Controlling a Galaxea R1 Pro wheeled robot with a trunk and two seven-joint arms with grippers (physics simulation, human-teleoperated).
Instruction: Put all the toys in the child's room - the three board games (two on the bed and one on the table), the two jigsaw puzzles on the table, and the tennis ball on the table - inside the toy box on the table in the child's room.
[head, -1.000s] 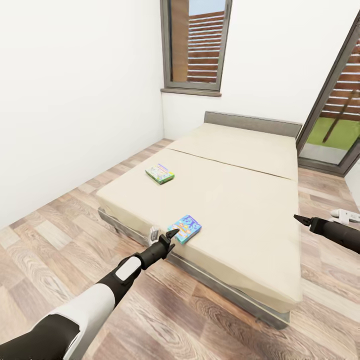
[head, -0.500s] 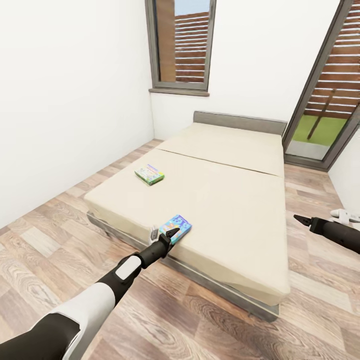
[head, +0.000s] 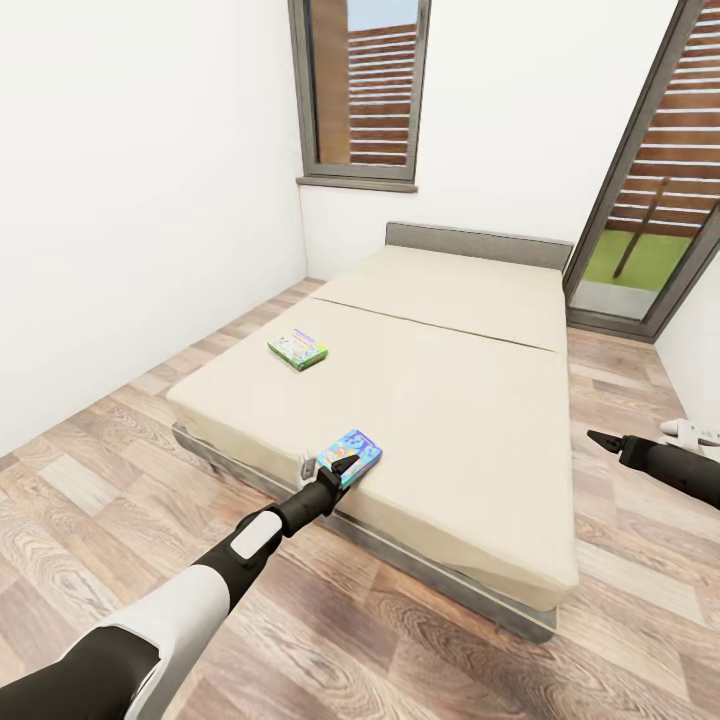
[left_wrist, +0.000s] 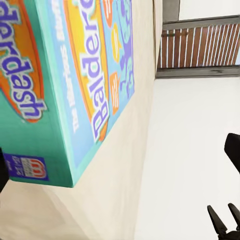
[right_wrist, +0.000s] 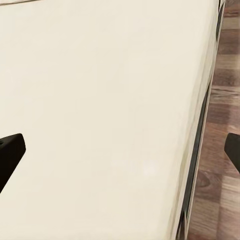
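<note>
Two board games lie on the bed (head: 470, 390), which has a beige mattress. A green-edged one (head: 297, 350) rests near the bed's left side. A blue and teal "Balderdash" box (head: 352, 455) sits at the front edge. My left gripper (head: 326, 465) is open right at this box, its fingers level with the box's near end. In the left wrist view the box (left_wrist: 65, 75) looms large against one finger of the open gripper (left_wrist: 117, 162). My right gripper (head: 600, 438) hovers open to the right of the bed, and the right wrist view looks at the mattress (right_wrist: 100, 100).
Wood-plank floor (head: 330, 620) surrounds the bed. A white wall runs along the left, with a window (head: 362, 90) behind the grey headboard (head: 478, 243). A slatted glass door (head: 650, 200) stands at the right. A small white object (head: 690, 432) by my right gripper is part of the arm itself.
The camera shifted, so the bed and both boxes slid left in the picture. The blue box now lies closer to my left gripper's tips. Little has moved in the last half second.
</note>
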